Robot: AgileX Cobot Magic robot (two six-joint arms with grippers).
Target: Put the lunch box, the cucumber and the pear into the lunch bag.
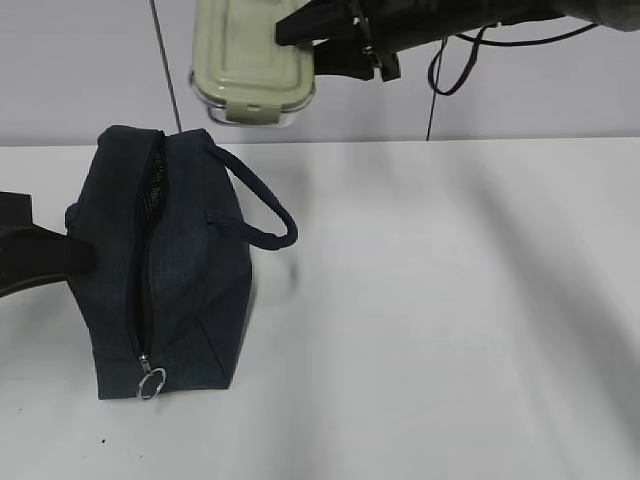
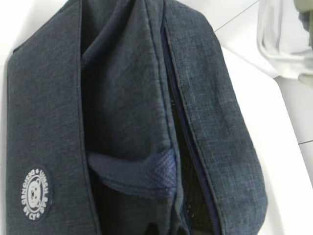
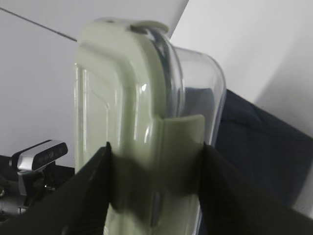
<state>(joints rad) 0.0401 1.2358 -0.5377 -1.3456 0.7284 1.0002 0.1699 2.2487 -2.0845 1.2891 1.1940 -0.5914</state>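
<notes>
1. One lunch bag [image 1: 170, 270] sits at the left of the white worktop [image 1: 450, 300], zipper slit open along its top, ring pull [image 1: 151, 383] at the near end, a looped handle [image 1: 262, 205] sticking out right
2. One lunch box [image 1: 252, 60] hangs in the air above the bag's far end, grasped by the right gripper [image 1: 335, 48], one finger on each side
3. The left gripper [image 1: 40, 258], clenched, presses against the bag's left wall
4. The worktop right of the bag lies open; cables [image 1: 450, 65] hang behind

Wide bare table [image 1: 450, 320] right of the lunch bag [image 1: 180, 280]. Narrow zipper slit [image 1: 146, 270] on top; handle [image 1: 262, 205] arching beside it.
</notes>
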